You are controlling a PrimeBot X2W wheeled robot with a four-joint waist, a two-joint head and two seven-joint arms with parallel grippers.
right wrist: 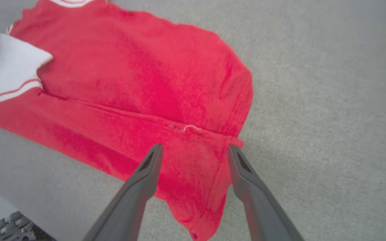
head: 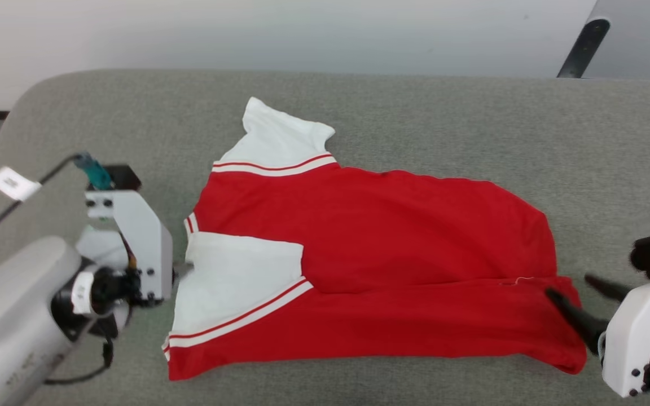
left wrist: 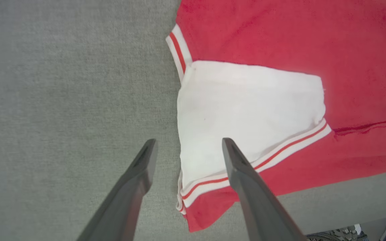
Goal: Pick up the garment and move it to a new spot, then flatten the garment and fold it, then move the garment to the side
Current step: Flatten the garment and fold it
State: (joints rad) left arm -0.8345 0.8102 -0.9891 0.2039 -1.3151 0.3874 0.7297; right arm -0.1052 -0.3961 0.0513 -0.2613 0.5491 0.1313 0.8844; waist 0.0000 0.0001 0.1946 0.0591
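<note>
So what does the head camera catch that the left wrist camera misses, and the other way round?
Head view over left wrist view: the whole garment, its far white sleeve and the right gripper, open at the hem end. Left wrist view over head view: the left gripper up close, open, one finger over the grey table, one over the near white sleeve. Both: that sleeve folded onto the red body, on that table.

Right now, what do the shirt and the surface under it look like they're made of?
Garment: soft knit fabric, possibly cotton or polyester jersey, with a matte finish. It lies limp and creases along the fold. Surface: grey felt-like or woven textile covering, also matte, with a fine speckled grain. The exact fibre of either cannot be told.
</note>
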